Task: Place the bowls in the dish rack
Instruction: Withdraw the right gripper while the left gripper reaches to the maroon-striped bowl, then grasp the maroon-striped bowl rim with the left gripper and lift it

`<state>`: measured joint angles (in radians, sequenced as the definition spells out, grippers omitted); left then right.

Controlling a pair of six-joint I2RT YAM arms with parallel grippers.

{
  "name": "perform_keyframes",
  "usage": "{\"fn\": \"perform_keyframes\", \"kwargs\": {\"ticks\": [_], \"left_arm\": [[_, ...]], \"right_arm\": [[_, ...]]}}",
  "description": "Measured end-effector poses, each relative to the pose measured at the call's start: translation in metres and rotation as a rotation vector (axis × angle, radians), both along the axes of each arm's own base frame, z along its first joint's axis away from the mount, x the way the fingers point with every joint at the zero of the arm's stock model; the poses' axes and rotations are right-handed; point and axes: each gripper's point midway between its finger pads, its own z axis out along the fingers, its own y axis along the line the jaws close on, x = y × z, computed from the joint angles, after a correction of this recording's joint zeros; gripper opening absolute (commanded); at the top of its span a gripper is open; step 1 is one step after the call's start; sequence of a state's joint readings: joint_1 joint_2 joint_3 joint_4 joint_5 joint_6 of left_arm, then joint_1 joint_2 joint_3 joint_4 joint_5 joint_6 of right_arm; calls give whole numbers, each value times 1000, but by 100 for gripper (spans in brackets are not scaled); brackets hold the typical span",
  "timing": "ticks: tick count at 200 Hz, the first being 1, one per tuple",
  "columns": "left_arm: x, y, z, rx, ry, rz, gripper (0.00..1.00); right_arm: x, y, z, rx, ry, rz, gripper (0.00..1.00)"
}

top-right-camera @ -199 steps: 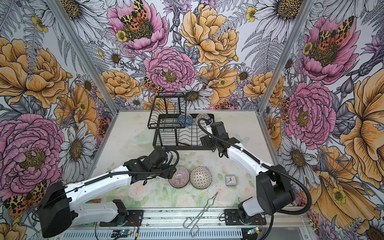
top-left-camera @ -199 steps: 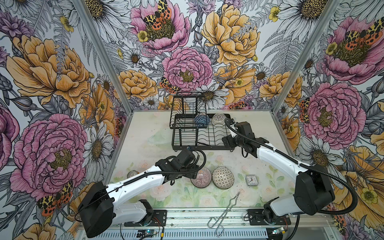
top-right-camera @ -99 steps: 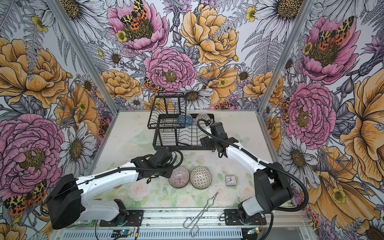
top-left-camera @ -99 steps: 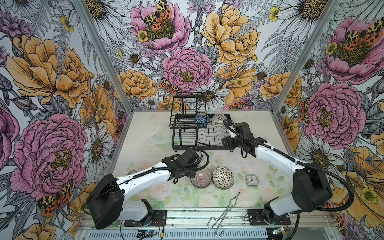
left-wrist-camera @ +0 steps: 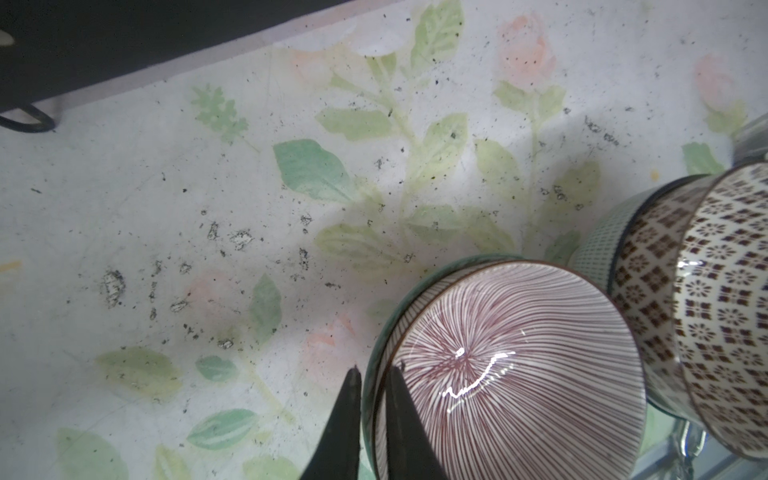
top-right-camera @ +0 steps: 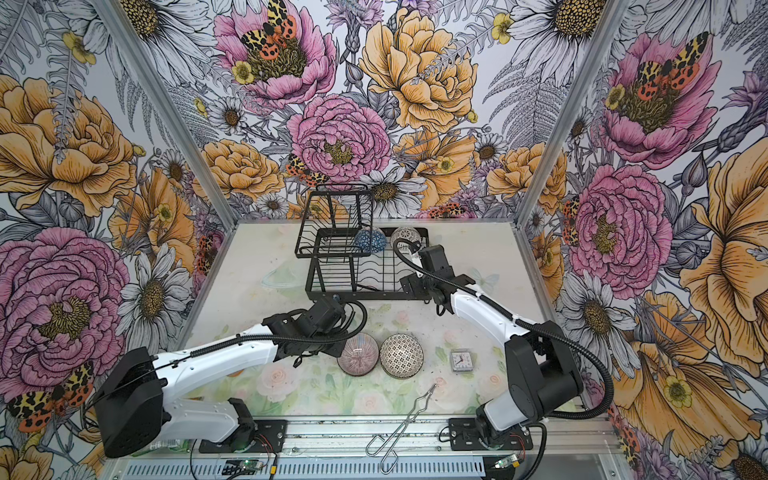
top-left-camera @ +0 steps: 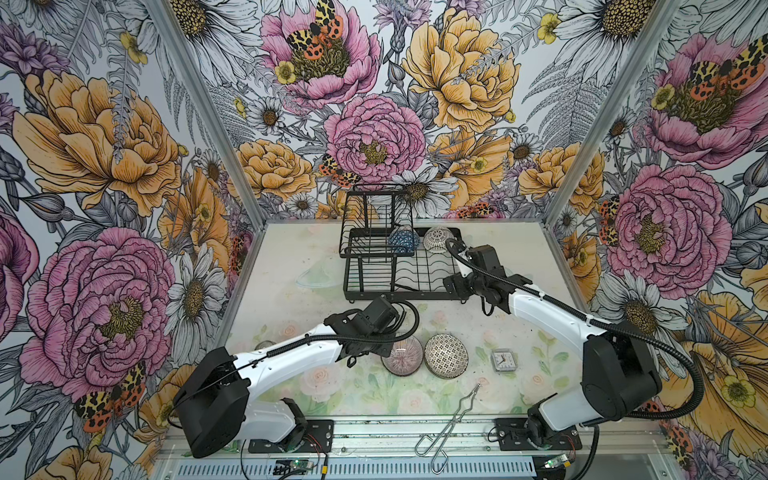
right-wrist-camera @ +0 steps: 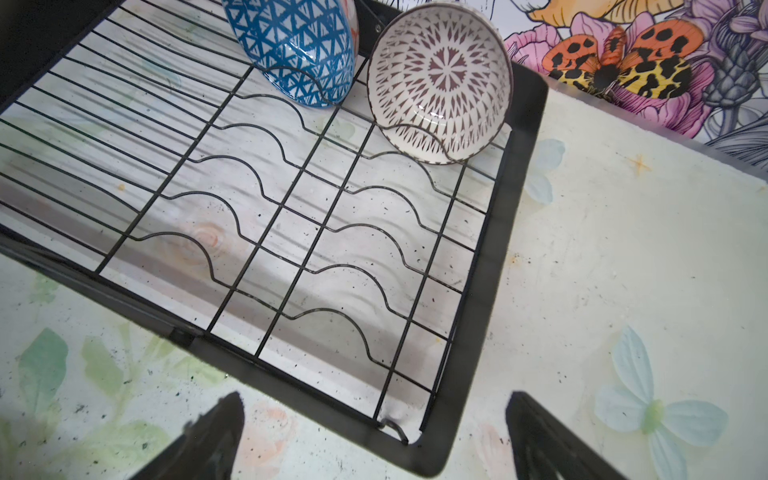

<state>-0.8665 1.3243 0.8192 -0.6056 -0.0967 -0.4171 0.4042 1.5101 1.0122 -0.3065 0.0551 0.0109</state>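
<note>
At the front of the table, short of the dish rack, my left gripper is pinched down on the left rim of the pink-striped bowl, one finger inside the rim and one outside. A green rim shows just outside the striped one, so I judge this bowl sits nested in another, and my fingers may have both rims between them. The bowl is round, so no axis matters. What matters is that the rack lies straight beyond it, toward the back wall, and that I hold the bowl by its left edge. My left arm is plainly the nearer one. My right gripper hangs wide open and empty above the rack's front right corner. The blue-triangle bowl and the dotted bowl stand on edge in the rack's back row, and the wavy slots in front of them are free. The mosaic bowl, itself stacked in a finely gridded one, sits just beside my bowl; whether they touch I cannot tell. I judge the lift must clear it, then the rack's front rail, the raised shelf at the left and my own right arm. The small clock and the tongs lie well clear.
</note>
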Motion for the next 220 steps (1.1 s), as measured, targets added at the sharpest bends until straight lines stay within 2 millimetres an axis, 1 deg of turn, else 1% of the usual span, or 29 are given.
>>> {"fn": "perform_keyframes", "kwargs": {"ticks": [28, 118, 131, 171, 194, 220], "left_arm": [[0, 0, 0, -1, 1, -1, 14], [-7, 0, -6, -6, 28, -12, 16], [-8, 1, -8, -3, 32, -12, 15], [-11, 0, -8, -8, 36, -16, 5], [-11, 0, -2, -26, 24, -16, 4], [-13, 2, -2, -28, 23, -14, 2]], "right_arm": [[1, -2, -4, -4, 10, -4, 100], [1, -2, -4, -4, 9, -4, 100], [1, -2, -4, -4, 10, -4, 99], [1, -2, -4, -4, 10, -4, 100], [1, -1, -4, -1, 10, -2, 100], [0, 0, -4, 1, 11, 0, 100]]}}
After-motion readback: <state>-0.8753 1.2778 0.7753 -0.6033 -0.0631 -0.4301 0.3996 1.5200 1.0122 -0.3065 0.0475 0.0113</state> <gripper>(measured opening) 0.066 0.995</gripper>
